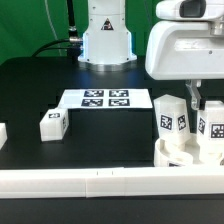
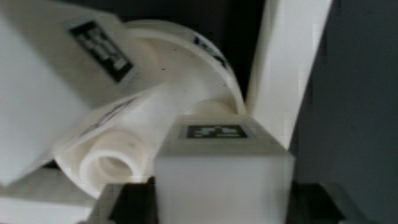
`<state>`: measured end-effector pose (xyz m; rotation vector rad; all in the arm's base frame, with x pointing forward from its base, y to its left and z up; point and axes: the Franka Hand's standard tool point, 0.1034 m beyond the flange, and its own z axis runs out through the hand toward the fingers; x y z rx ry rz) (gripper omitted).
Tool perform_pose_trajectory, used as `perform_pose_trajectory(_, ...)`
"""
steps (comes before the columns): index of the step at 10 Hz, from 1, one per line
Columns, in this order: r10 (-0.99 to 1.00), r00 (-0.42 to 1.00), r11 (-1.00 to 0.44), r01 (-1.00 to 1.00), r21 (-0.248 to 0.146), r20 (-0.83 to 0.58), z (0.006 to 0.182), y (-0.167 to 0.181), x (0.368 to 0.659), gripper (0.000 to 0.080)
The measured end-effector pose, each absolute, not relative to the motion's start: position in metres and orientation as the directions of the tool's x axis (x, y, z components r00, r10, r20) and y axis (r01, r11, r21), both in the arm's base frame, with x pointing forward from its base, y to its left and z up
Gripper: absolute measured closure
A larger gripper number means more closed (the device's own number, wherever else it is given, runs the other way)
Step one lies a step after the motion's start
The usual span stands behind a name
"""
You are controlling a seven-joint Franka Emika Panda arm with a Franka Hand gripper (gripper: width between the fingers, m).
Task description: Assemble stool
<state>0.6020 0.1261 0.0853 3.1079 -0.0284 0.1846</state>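
Observation:
The round ribbed seat [image 1: 185, 152] lies at the exterior view's right, against the front rail. Two block legs with tags stand up from it: one [image 1: 170, 118] free, the other [image 1: 213, 127] at the frame's edge. My gripper [image 1: 205, 105] comes down over that second leg, one dark finger [image 1: 190, 97] beside it. In the wrist view the gripper [image 2: 222, 205] is shut on this leg [image 2: 222, 160], with dark fingers [image 2: 128, 200] on both sides. The seat [image 2: 151, 110] and the other leg [image 2: 80, 60] lie beyond. A loose leg [image 1: 52, 125] lies on the table to the left.
The marker board [image 1: 105, 98] lies flat mid-table before the robot base [image 1: 106, 40]. A long white border rail [image 1: 100, 185] runs along the front and also shows in the wrist view [image 2: 285, 60]. Another white part [image 1: 2, 133] sits at the far left edge.

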Motion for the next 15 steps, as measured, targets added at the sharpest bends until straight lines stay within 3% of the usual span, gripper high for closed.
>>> perform_pose_trajectory(8, -0.528, 0.844, -0.849, -0.523, -0.074, 0.089, 0.085, 0.13, 0.602, 0.0464)
perform_pose_trajectory(11, -0.82, 0.572, -0.569, -0.81, -0.142, 0.023, 0.084, 0.145, 0.597, 0.0464)
perform_pose_trajectory(15, -0.967, 0.23, -0.211, -0.964, -0.163, -0.106, 0.084, 0.153, 0.595, 0.0464)
